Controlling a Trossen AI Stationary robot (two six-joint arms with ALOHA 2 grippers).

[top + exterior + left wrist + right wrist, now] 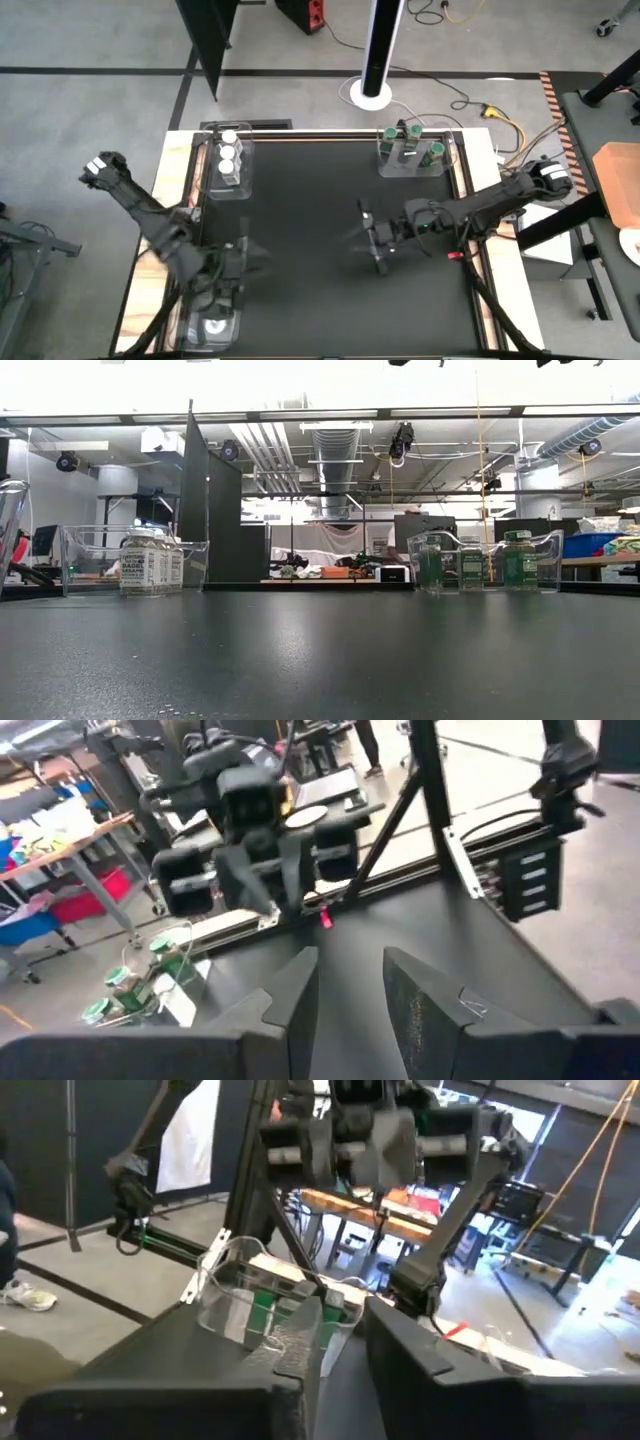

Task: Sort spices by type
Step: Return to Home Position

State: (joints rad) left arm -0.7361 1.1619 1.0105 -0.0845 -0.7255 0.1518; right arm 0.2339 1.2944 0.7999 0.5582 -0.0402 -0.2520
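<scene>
Count on the table (320, 290), high view: 3 clear trays, at 11 o'clock (246, 160), 1 o'clock (384, 168) and 7 o'clock (188, 338). 3 white-lid jars (227, 153), all in the 11 o'clock tray. 3 green-lid jars (414, 130), all in the 1 o'clock tray; low view also separates three. 7 o'clock tray: 1 jar (215, 326), light round top, type unclear. 2 arms: left arm (150, 215), right arm (490, 200).

Right gripper (342, 1314) fingers slightly apart, nothing between. Clear tray (215, 1280) just ahead, contents unclear. Left arm (370, 1130) beyond, blurry.
</scene>
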